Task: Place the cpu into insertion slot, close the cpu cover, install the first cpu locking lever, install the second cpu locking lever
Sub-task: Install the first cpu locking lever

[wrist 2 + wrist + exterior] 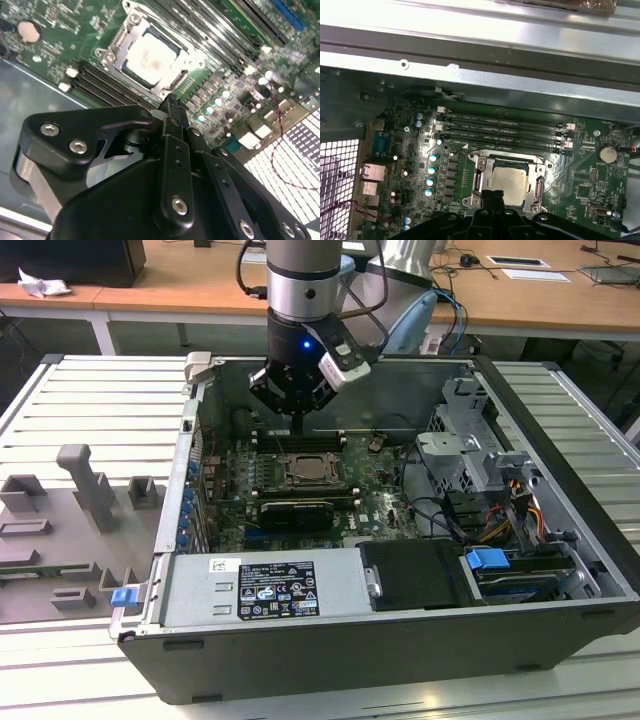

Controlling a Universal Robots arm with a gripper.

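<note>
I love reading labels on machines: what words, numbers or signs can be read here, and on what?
Black sticker on the silvery box: white print and symbols, too small to read.
White tag beside it: blurred.
Memory slots: white strips of print, unreadable.
cpu: no legible marking.
Nothing can be quoted.

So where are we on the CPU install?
Done: the cpu sits in the insertion slot, and the cpu cover lies flat around it. In hand: the gripper, shut and empty, hangs at the slot's edge; contact unclear. Left: the two locking levers. Whether either is latched can't be told.
</note>
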